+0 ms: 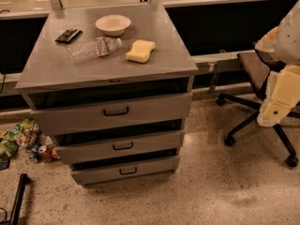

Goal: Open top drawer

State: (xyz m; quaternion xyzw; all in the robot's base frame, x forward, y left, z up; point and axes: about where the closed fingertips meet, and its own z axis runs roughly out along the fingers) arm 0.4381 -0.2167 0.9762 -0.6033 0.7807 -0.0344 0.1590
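Top drawer [150, 108] sits centre frame under the grey surface [47, 64], front closed (dark gap above it), handle [116, 111] untouched. Your gripper [277, 102] hangs at the right edge, well apart from it; whether it's open or closed, can't tell. Reach, grasp and pull all remain, I'd judge.

Grey top drawer [154, 109] stands closed; hand [276, 109] far right.

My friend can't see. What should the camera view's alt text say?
A grey cabinet has a top drawer with a dark gap above its front; the robot's cream claw hangs at the right edge, apart from it. On the cabinet lie a bowl, water bottle and yellow sponge.
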